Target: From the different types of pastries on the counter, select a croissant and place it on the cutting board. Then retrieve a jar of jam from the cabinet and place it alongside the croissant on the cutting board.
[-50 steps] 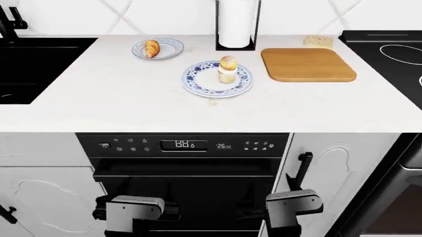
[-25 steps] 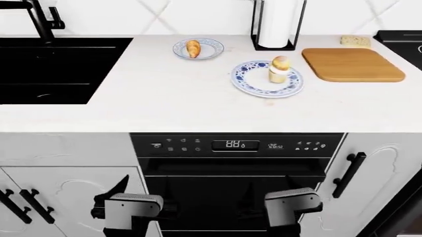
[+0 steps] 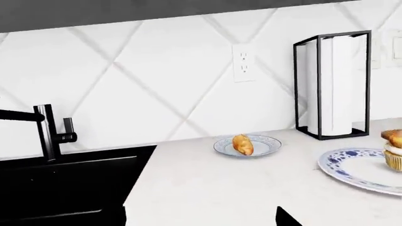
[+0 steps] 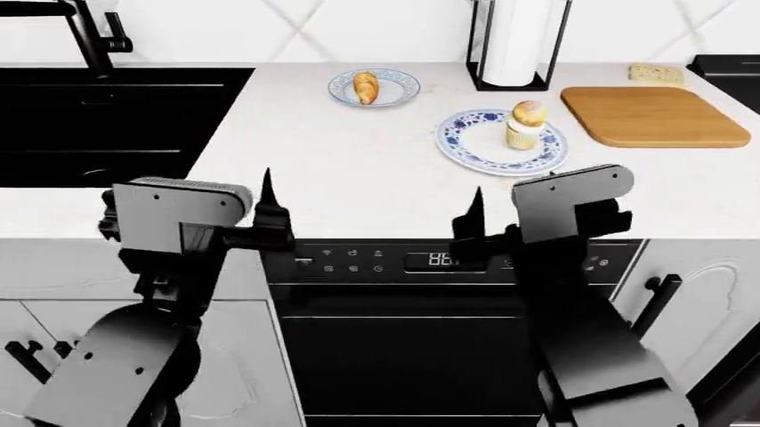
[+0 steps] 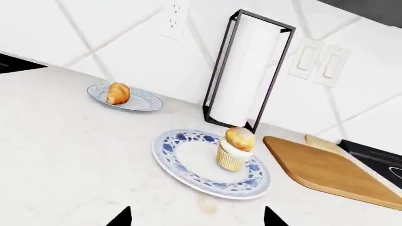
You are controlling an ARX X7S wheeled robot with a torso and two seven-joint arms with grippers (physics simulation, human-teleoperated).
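The croissant (image 4: 366,87) lies on a small blue-rimmed plate at the back of the counter (image 4: 344,169); it also shows in the left wrist view (image 3: 242,144) and the right wrist view (image 5: 117,93). The cupcake (image 4: 526,123) stands on a blue-and-white patterned plate (image 4: 475,147). The wooden cutting board (image 4: 653,116) lies bare at the right, with the bread slice (image 4: 657,73) behind it. My left gripper (image 4: 267,213) and right gripper (image 4: 475,222) are open and empty at the counter's front edge, far short of the pastries. The jar of jam is out of view.
A paper towel roll in a black frame (image 4: 517,40) stands behind the patterned plate. A black sink (image 4: 107,124) with a black faucet (image 4: 89,31) fills the left. A black oven (image 4: 440,311) sits below the counter. A stovetop corner (image 4: 727,64) shows at the far right.
Both arms have risen from in front of the oven to counter height, with the grippers now pointing over the front edge. The view has shifted so the counter things sit further right.
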